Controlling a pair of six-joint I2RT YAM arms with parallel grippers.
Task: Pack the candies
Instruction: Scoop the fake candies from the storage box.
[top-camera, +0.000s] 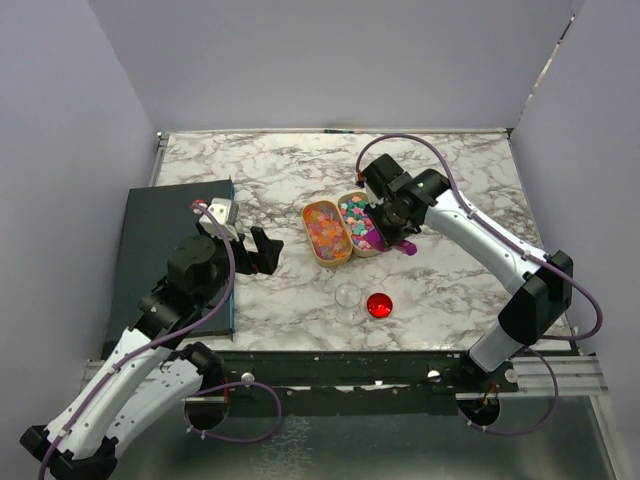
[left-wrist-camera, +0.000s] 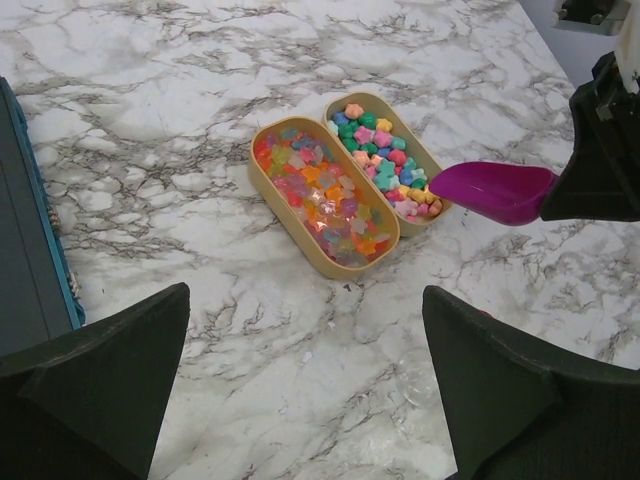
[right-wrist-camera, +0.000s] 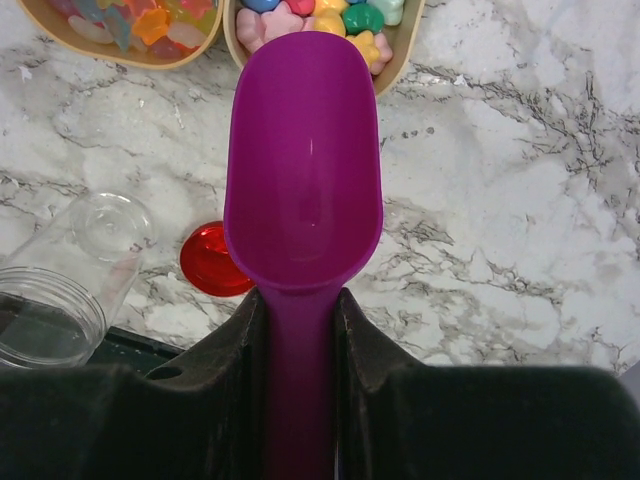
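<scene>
Right hand (right-wrist-camera: 300, 335) clamped on the purple scoop (right-wrist-camera: 303, 160) handle.
The empty scoop's tip reaches over the candies (left-wrist-camera: 385, 160) in the right oval tray (left-wrist-camera: 366, 96), frame centre; the left hand (left-wrist-camera: 305, 345) hangs open above the bench (top-camera: 280, 170).

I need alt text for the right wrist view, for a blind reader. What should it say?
The jaws of the right gripper clamp an empty purple scoop, its tip at a tan tray of pastel candies. A clear jar and a red lid sit beside it on the marble table.
</scene>
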